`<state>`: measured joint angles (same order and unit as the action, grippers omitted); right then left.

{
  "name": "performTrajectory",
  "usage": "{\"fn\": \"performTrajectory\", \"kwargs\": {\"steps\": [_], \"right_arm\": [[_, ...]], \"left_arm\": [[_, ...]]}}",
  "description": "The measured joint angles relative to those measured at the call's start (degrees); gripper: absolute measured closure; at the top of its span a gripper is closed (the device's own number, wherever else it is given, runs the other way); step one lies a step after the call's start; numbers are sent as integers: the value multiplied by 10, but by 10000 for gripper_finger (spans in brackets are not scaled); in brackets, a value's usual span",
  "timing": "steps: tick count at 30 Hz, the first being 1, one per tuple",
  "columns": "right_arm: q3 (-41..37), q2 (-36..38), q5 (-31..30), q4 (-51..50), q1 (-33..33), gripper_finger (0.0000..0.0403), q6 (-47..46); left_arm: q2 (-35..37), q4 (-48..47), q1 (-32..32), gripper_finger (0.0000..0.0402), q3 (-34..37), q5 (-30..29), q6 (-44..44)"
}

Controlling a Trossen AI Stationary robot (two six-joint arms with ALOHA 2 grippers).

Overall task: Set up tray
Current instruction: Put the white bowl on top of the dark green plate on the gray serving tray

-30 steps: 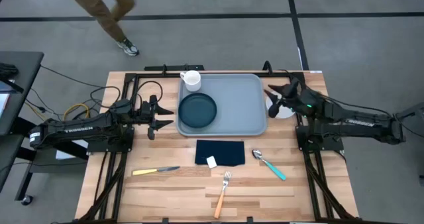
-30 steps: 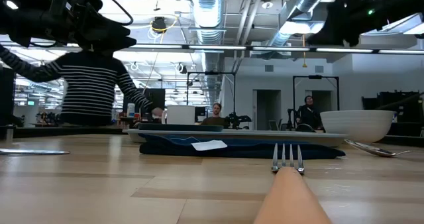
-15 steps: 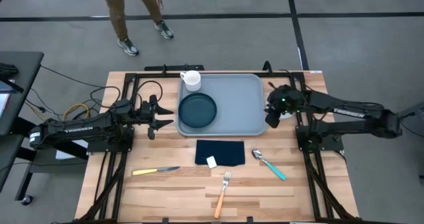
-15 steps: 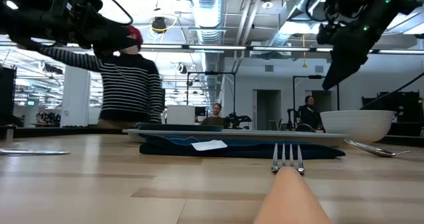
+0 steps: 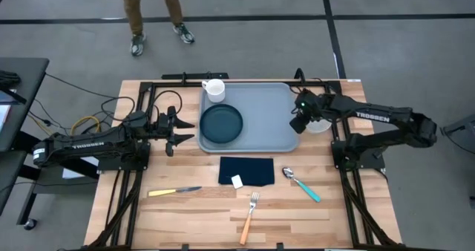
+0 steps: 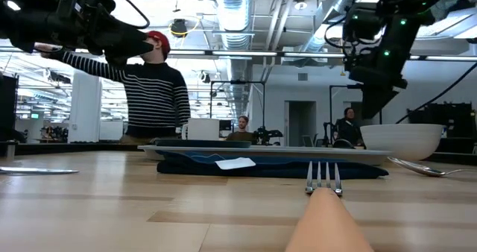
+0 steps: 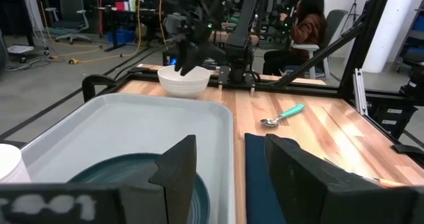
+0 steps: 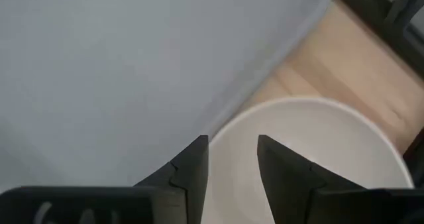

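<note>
The light blue-grey tray (image 5: 269, 111) lies at the table's far middle, carrying a dark round plate (image 5: 221, 124) and a white cup (image 5: 214, 90). A white bowl (image 5: 321, 125) stands on the wood just right of the tray. My right gripper (image 5: 298, 122) is open and points down above the bowl's tray-side rim (image 8: 222, 128), its fingers (image 8: 192, 164) straddling that rim without plainly touching it. In the low view my right gripper (image 6: 367, 109) hangs a little above the bowl (image 6: 401, 142). My left gripper (image 5: 185, 134) waits open, left of the tray.
A dark navy napkin (image 5: 247, 171) with a small white piece on it lies near the tray's near edge. A teal-handled spoon (image 5: 300, 184), an orange-handled fork (image 5: 249, 217) and a yellow-handled knife (image 5: 174, 192) lie on the near half. A person walks beyond the far edge.
My right gripper has swung toward the tray, tipped from level to pointing down, and come down over the bowl's tray-side rim. The person behind the table has walked toward the right. The left arm has kept still.
</note>
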<state>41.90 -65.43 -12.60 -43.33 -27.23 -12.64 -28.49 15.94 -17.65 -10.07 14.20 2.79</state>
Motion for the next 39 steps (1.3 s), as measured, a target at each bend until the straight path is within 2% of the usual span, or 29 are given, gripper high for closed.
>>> {"fn": "performTrajectory", "kwargs": {"steps": [6,16,23,30,39], "right_arm": [[33,-32,6,-2,-2,262,1],[41,-106,9,-56,-2,210,25],[41,-166,7,-53,-2,205,37],[41,-225,6,-53,-2,249,41],[41,-237,3,-68,-2,368,41]], "left_arm": [[0,-1,0,234,0,0,0],[0,-13,0,234,0,0,1],[0,-13,0,234,0,0,1],[0,-13,0,234,0,0,1],[0,-16,0,234,0,0,1]]}}
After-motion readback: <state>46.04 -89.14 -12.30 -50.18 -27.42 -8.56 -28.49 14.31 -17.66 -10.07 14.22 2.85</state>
